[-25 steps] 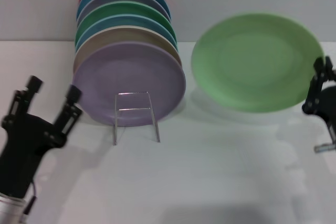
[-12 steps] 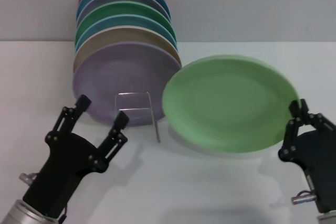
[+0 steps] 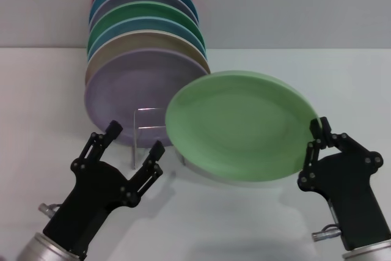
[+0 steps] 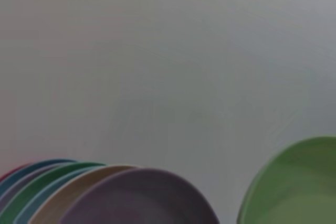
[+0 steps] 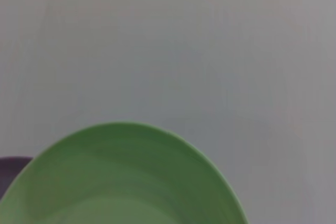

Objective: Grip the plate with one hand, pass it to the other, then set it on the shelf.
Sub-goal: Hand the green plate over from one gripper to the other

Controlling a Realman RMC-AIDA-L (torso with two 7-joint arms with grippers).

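R end effector [image 3: 319, 136] low on the right of the head view, clamped on the right rim of the pale lime-green plate [image 3: 239, 125]. Plate held off the white bench [image 3: 256, 224], tilted w/ its face toward the camera, left edge overlapping the silver wire shelf [image 3: 146, 128] and the lilac plate [image 3: 128, 93] at the front of the stacked row. L end effector [image 3: 134, 142] low left, fingers spread apart, nothing between them, just beside the plate's left rim but not touching; shelf right behind it. L wrist view: plate's edge [image 4: 294, 187] near the row of plates [image 4: 94, 192]. R wrist view: plate [image 5: 121, 177] fills the lower part.
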